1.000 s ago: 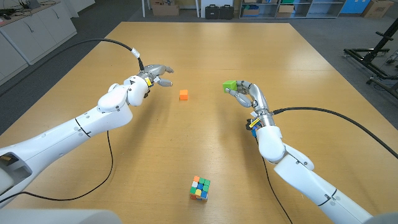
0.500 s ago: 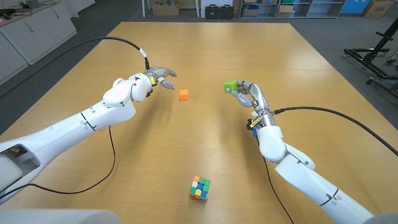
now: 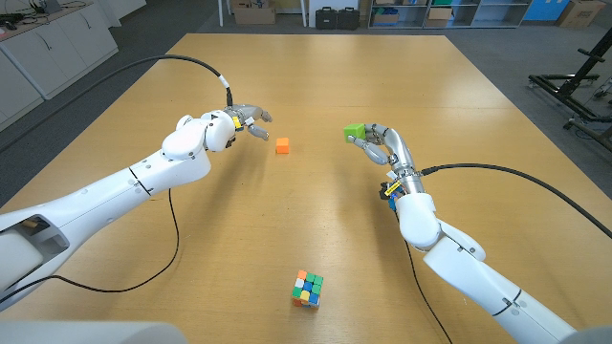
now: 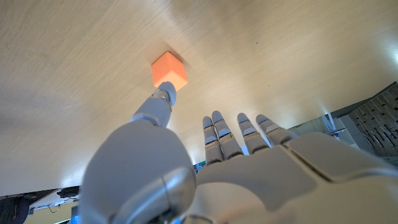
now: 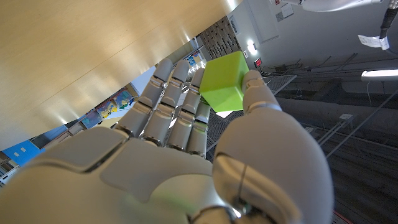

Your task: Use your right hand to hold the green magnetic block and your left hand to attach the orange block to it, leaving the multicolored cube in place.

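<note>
The small orange block (image 3: 282, 145) lies on the wooden table (image 3: 316, 210), left of centre. My left hand (image 3: 247, 118) hovers just to its left with fingers spread and nothing in them; in the left wrist view its thumb tip points at the orange block (image 4: 168, 70), close to it. My right hand (image 3: 380, 143) holds the green block (image 3: 354, 131) raised above the table; the right wrist view shows the green block (image 5: 224, 81) pinched between thumb and fingers. The multicolored cube (image 3: 307, 288) sits near the table's front edge.
Black cables trail from both wrists across the table. Boxes and cases (image 3: 339, 15) stand on the floor beyond the far edge. A black stand (image 3: 579, 91) is at the right.
My left arm has moved right and slightly forward, bringing its hand closer to the orange block. The right hand with the green block has stayed still.
</note>
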